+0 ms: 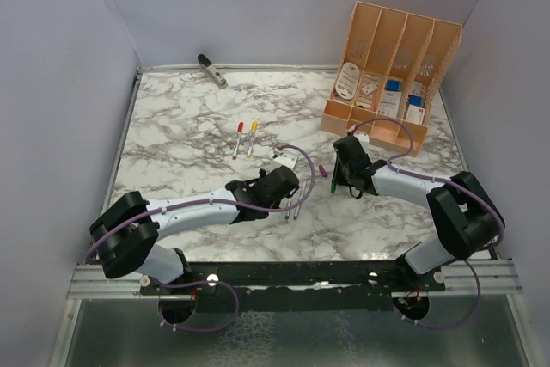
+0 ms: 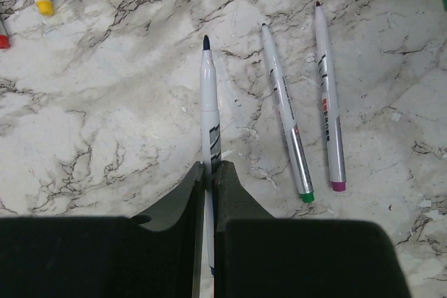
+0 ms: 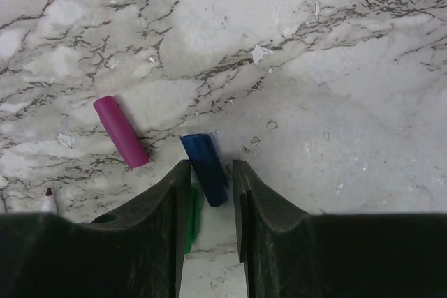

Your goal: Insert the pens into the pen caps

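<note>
My left gripper [image 2: 211, 169] is shut on a white pen [image 2: 208, 109] whose dark blue tip points away from it. Two uncapped pens lie to its right, one with a green end [image 2: 286, 116] and one with a magenta end [image 2: 328, 102]. My right gripper [image 3: 211, 165] is low over the marble with its jaws open around the blue cap [image 3: 206, 169], which lies slanted between the fingertips. The magenta cap [image 3: 121, 132] lies to the left. A green cap [image 3: 193, 218] is half hidden behind the left finger. Two pens with a red cap [image 1: 238, 137] and a yellow cap [image 1: 253, 137] lie farther back.
An orange file organiser [image 1: 391, 75] stands at the back right, close behind my right arm. A grey stapler-like tool [image 1: 212, 70] lies at the back left edge. Walls enclose the marble table [image 1: 172, 126] on three sides.
</note>
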{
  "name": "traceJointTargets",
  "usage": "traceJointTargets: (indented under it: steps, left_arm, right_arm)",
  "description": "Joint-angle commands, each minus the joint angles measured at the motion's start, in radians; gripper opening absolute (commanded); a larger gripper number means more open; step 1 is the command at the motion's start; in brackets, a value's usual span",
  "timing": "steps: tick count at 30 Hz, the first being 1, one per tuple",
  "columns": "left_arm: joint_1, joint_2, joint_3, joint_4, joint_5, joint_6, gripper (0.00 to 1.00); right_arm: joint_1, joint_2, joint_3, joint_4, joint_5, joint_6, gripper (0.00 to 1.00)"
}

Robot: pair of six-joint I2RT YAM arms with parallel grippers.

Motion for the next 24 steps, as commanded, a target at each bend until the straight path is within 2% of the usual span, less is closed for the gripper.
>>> traceJointTargets:
  steps: [1, 19, 21, 24]
  left_arm:
    - [-0.002, -0.017, 0.006, 0.03, 0.02, 0.017, 0.0]
    - [-0.001, -0.032, -0.002, 0.036, 0.025, 0.023, 0.0]
    - [-0.002, -0.03, -0.003, 0.038, 0.026, 0.024, 0.0]
    - [-0.002, -0.029, 0.0, 0.038, 0.031, 0.027, 0.0]
  right_arm:
    - [-0.003, 0.005, -0.046, -0.196, 0.028, 0.024, 0.31]
    - [-0.002, 0.097, 0.014, -0.206, 0.018, -0.003, 0.25]
    - [-0.002, 0.101, 0.009, -0.199, 0.009, -0.006, 0.21]
    - [-0.002, 0.119, 0.009, -0.198, -0.01, -0.014, 0.05]
